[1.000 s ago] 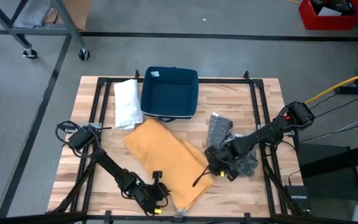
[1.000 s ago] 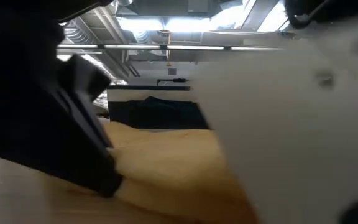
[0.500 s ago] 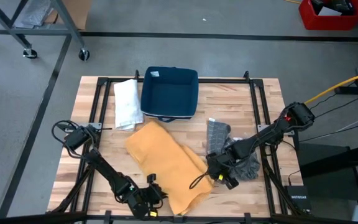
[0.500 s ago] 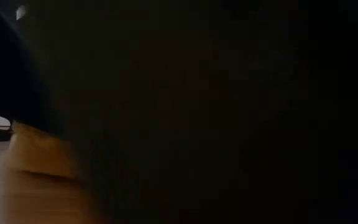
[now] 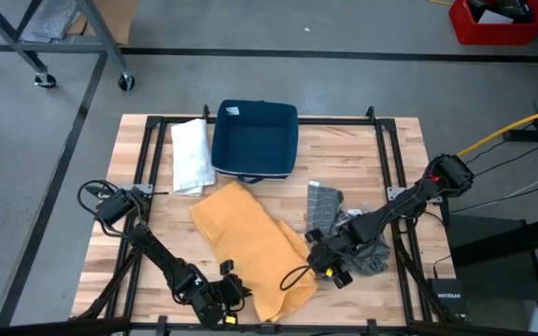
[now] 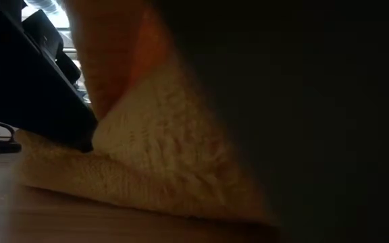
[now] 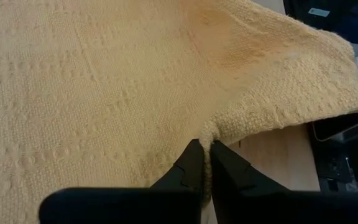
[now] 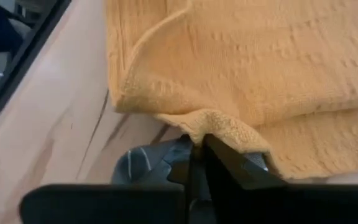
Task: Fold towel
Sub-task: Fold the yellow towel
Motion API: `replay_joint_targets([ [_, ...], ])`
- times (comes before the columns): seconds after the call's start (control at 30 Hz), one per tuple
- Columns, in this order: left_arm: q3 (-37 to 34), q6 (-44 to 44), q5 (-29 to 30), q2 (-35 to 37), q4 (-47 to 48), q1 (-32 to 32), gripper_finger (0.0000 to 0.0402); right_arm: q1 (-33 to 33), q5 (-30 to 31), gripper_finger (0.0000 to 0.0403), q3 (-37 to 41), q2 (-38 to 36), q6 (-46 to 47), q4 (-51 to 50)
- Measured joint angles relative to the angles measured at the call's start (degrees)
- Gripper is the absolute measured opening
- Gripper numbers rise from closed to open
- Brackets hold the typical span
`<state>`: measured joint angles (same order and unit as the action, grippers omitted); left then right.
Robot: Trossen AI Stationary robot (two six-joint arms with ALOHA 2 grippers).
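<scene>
Yellow towel [image 5: 250, 243] spread diagonally across the wooden table [image 5: 400, 149], just in front of the dark blue bin [image 5: 255, 138], its near end doubled over. Left gripper [image 7: 205, 152] at the towel's near corner, fingers pinched tight on a fold of its edge. Right gripper [image 8: 197, 149] at the towel's right edge, fingers closed on a raised hem of the cloth. White folded cloth [image 5: 191, 154] just left of the bin. Grey checked cloth [image 5: 330, 207] bunched right of the towel, beside the right arm. Low view mostly filled by towel weave [image 6: 161, 155] and dark arm.
</scene>
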<state>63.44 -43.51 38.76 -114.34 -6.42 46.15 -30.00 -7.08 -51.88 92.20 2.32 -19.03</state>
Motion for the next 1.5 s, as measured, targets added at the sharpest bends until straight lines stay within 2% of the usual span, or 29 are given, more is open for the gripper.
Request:
replay_joint_targets([
  [0.13, 0.0, 0.0, 0.0, 0.02, -0.01, -0.02, 0.0009, 0.0, -0.94, 0.0067, 0.0, -0.02, -3.98, -1.4],
  [0.4, 0.04, 0.0, 0.0, 0.02, 0.0, -0.02, 0.0014, -0.05, -1.57, 0.0115, 0.0, -0.04, -4.28, -1.35],
  [0.6, 0.04, 0.0, 0.0, 0.02, 0.0, -0.02, 0.0014, -0.68, -5.84, 0.0135, 0.0, -0.07, -4.32, -1.35],
  [0.8, 0.07, 0.0, 0.01, 0.02, 0.15, -0.04, 0.0015, -4.94, -1.7, 0.0138, 0.0, -0.07, -12.42, -0.73],
  [0.93, 0.09, 0.0, 0.0, 0.02, 0.33, -0.07, 0.0015, -8.45, 5.49, 0.0138, -0.01, -0.07, -19.6, -0.41],
  [1.07, 0.09, 0.0, 0.02, 0.02, 0.33, -0.07, 0.0015, -10.23, 11.34, 0.0138, -0.02, -0.07, -22.25, -0.37],
  [1.5, 0.09, 0.0, 0.02, 0.02, 0.33, -0.07, 0.0015, -10.54, 12.08, 0.0138, -0.07, -0.07, -28.18, 2.96],
])
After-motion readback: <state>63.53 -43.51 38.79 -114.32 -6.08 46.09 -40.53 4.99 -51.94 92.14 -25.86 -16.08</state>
